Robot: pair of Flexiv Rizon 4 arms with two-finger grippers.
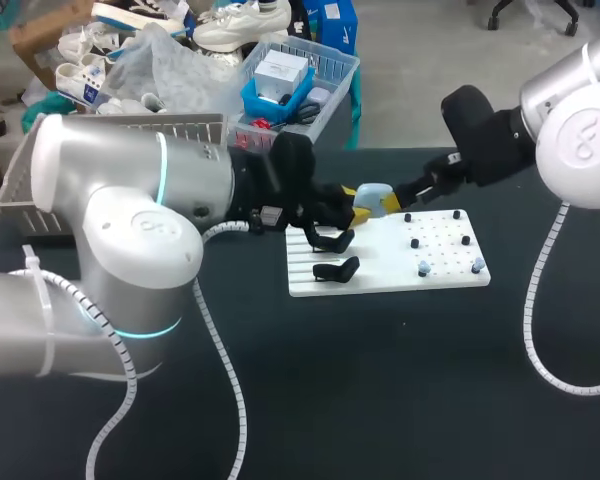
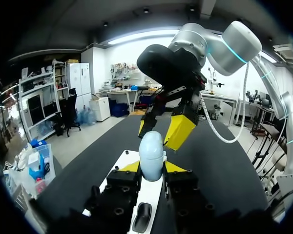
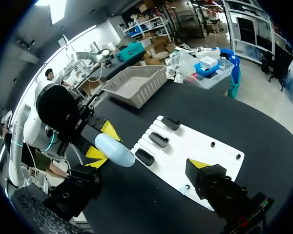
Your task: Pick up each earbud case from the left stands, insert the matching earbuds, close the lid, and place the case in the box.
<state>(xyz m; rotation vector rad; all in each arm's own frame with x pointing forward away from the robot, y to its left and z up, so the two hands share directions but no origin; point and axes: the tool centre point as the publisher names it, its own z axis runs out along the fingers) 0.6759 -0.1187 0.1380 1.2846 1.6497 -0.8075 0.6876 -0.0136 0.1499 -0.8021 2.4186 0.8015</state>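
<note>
Left gripper (image 2: 151, 167) on earbud case (image 2: 151, 150), pale blue, oval

Dark, perhaps felt-covered table (image 1: 380, 400)

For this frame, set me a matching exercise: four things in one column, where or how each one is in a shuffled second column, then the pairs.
Things
1. earbud case
2. right gripper
3. black stands
4. grey basket

Places or states
A. on the white board
B. at the table's far left corner
C. clamped between the fingers of the left gripper
D. open, close beside the case

Pairs: 1-C, 2-D, 3-A, 4-B
</note>
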